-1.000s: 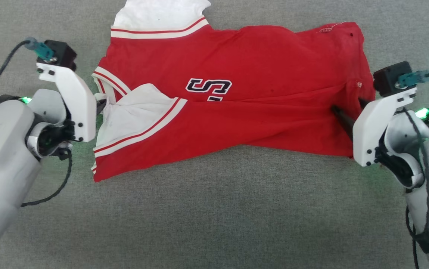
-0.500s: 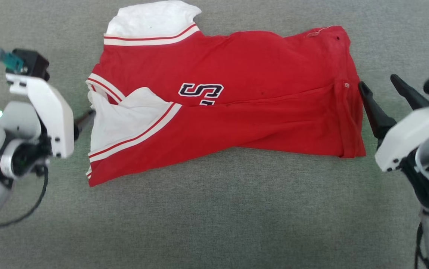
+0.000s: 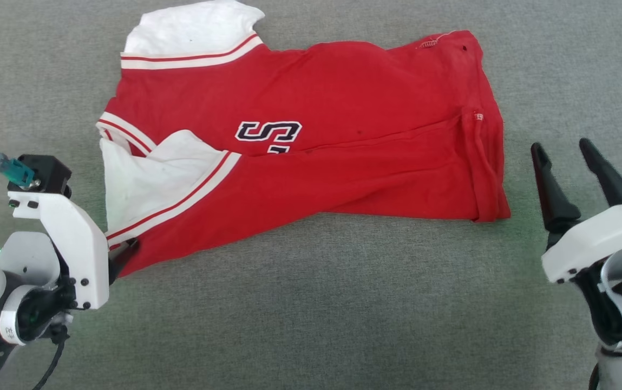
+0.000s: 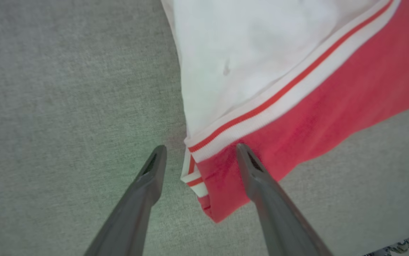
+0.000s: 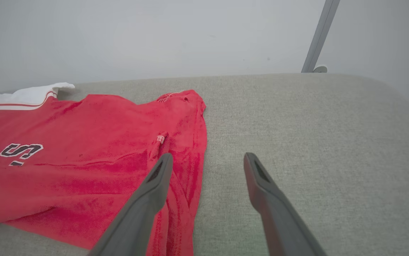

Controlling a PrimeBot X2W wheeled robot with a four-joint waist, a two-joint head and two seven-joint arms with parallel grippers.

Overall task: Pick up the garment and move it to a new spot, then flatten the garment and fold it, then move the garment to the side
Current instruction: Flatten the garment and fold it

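Garment (image 3: 343,162) long axis L-R, sleeves (image 3: 137,179) L.

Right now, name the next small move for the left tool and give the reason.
Probably close the left tool on the near-left corner of the garment. Its fingers stand open astride that corner, one over the grey surface, one over red cloth. The garment lies folded over and unheld. The right tool is open too, clear of the right hem.

You'll find the garment (image 3: 343,135) lying on the surface (image 3: 311,325), upper centre. The left gripper (image 3: 124,253) straddles its lower-left corner (frame's lower left), and the right gripper (image 3: 562,146) sits apart at the right edge.
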